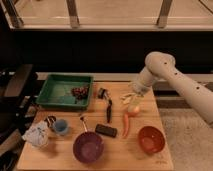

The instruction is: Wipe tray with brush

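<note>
The green tray (56,92) sits at the back left of the wooden table, with a dark reddish clump (79,92) inside its right end. The slim black brush (108,108) lies on the table just right of the tray, pointing toward me. The white arm reaches in from the right; its gripper (131,97) hovers over the back right of the table, right of the brush and above a yellowish object (133,109). It is apart from the brush and the tray.
An orange carrot (125,125) lies below the yellowish object. A black block (106,130), a metal-handled utensil (83,122), a purple bowl (88,147), a red bowl (151,139), a blue cup (61,126) and a white crumpled bag (37,135) stand at the front.
</note>
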Available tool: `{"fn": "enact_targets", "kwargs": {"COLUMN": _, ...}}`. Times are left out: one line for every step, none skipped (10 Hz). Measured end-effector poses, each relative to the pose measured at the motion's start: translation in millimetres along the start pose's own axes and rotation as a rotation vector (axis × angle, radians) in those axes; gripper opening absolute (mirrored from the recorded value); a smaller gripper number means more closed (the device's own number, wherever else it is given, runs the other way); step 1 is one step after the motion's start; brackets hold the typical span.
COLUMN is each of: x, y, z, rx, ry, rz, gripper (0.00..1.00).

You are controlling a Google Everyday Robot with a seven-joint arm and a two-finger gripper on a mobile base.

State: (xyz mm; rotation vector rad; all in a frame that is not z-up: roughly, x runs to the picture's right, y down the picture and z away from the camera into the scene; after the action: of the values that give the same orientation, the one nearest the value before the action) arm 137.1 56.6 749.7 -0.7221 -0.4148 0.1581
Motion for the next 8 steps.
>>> {"fn": "enact_targets", "kwargs": {"x": 0, "y": 0, "z": 0, "rx": 0.006, "ry": 0.000, "rz": 0.006, "gripper": 0.80}}
{"fn": "enact_targets", "kwargs": {"x": -2, "y": -1, "z": -2, "rx": 0.028, "ry": -0.002, "rz": 0.027, "gripper": 0.80}}
{"fn": "enact_targets", "kwargs": {"x": -7, "y": -3, "z": -6, "rx": 0.079, "ry": 0.002, "rz": 0.094, "gripper": 0.80}}
{"fn": "enact_targets", "kwargs": {"x": -11, "y": -5, "z": -8, "rx": 0.111, "ry": 0.012, "rz": 0.163, "gripper": 0.80}}
{"fn": "enact_targets", "kwargs": {"x": -17, "y": -7, "z": -5, "rx": 0.125, "ry": 0.027, "rz": 0.212, "gripper": 0.80}}
{"fn": "enact_targets", "kwargs": {"x": -23, "y": -12, "z": -1, "rx": 0.131, "ry": 0.048, "rz": 0.229, "gripper": 0.80}}
{"fn": "enact_targets", "kwargs": {"x": -21, "y": -16, "z": 5, "rx": 0.130, "ry": 0.069, "rz": 0.243, "gripper": 0.80}}
{"fn": "enact_targets", "kwargs": {"x": -18, "y": -21, "z": 11, "rx": 0.128, "ry": 0.085, "rz": 0.253, "gripper": 0.80}}
